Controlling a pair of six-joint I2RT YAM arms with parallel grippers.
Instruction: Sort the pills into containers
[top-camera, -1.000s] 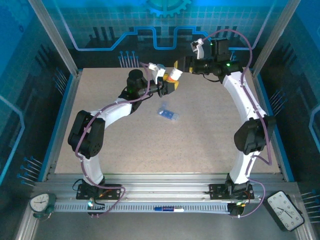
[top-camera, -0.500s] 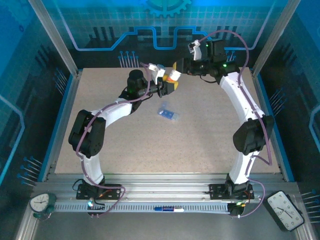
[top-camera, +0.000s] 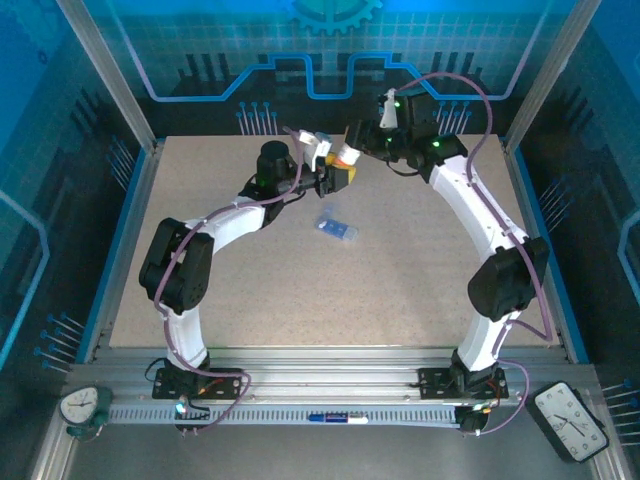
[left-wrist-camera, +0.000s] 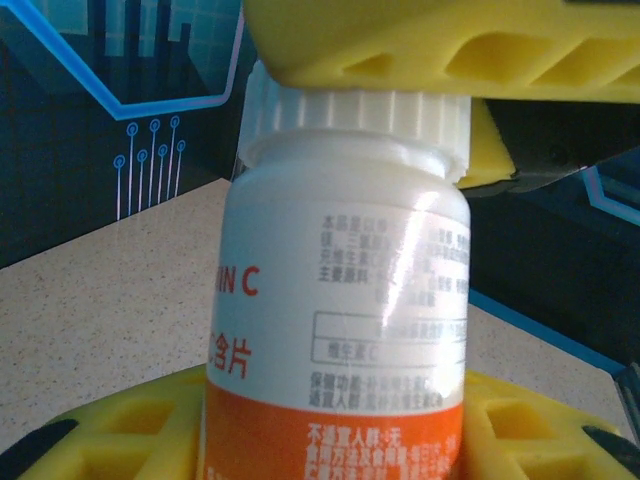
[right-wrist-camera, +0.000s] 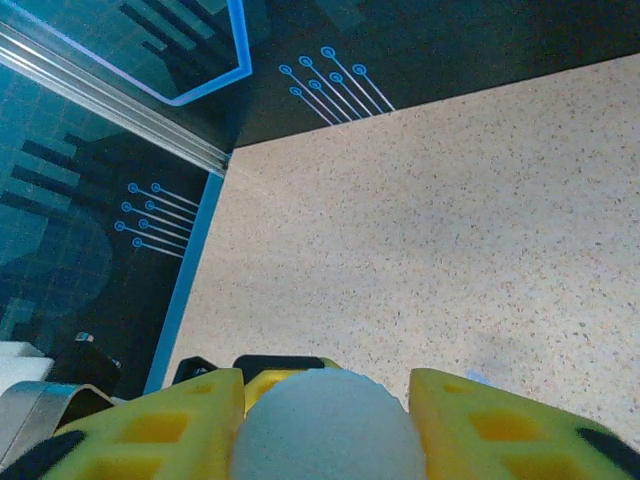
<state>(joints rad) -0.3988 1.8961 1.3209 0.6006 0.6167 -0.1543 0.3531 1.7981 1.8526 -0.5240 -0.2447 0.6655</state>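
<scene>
While the left pincer (left-wrist-camera: 335, 440) squeezes the body of the small bottle (left-wrist-camera: 340, 300) between its 2 yellow pads (left-wrist-camera: 120, 440), the right pincer (right-wrist-camera: 325, 420) is closed around the white cap (left-wrist-camera: 355, 115) from the other side. Together they hold the bottle up in the air over the far part of the tabletop (top-camera: 400, 290). The blue pill box (top-camera: 336, 228) lies flat on the tabletop, nearer than the bottle and apart from both pincers. I cannot tell if its lids are open. The pills are likely inside the bottle.

The bottle looks like hard, light plastic. Its label is shiny and smooth, so it may slip or spin in the pads. The cap has little ridges, so that is a good place to grab and twist. The pill box looks thin and light. It would likely slide if pushed, so it is best held by its sides. Pills are tiny and could roll away.
</scene>
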